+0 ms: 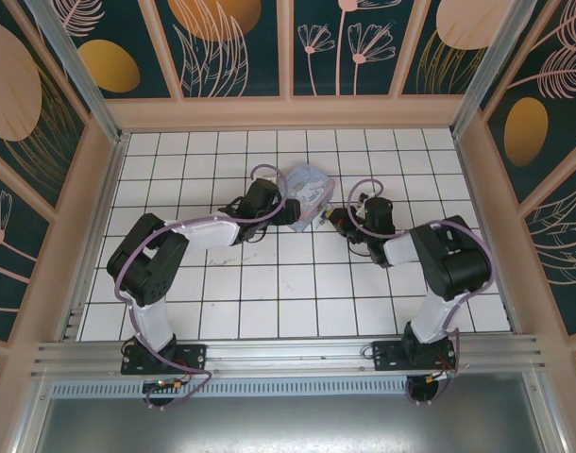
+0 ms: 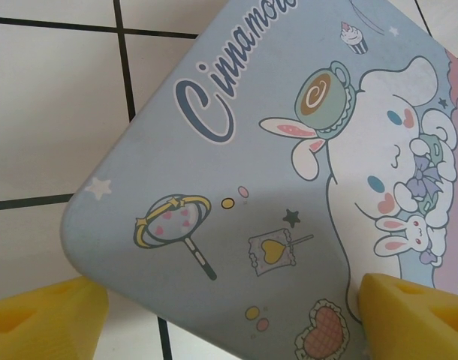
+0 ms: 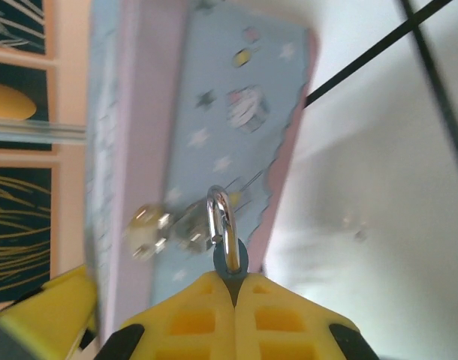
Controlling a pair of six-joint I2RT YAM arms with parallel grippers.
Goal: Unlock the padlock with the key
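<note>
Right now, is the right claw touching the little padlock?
Not touching. The right wrist view shows the right gripper clamped shut on the key, pinching its dark head.

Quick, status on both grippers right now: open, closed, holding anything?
Left gripper: open, straddling a corner of the tin box.
Right gripper: closed, holding the key by its head, metal ring pointing out.

Tin box (image 1: 307, 193) blocks the counter (image 1: 269, 283) centre, arms crowding both sides. Near tiles lie open. Gap beside the right gripper (image 1: 335, 220) seems tight.
</note>
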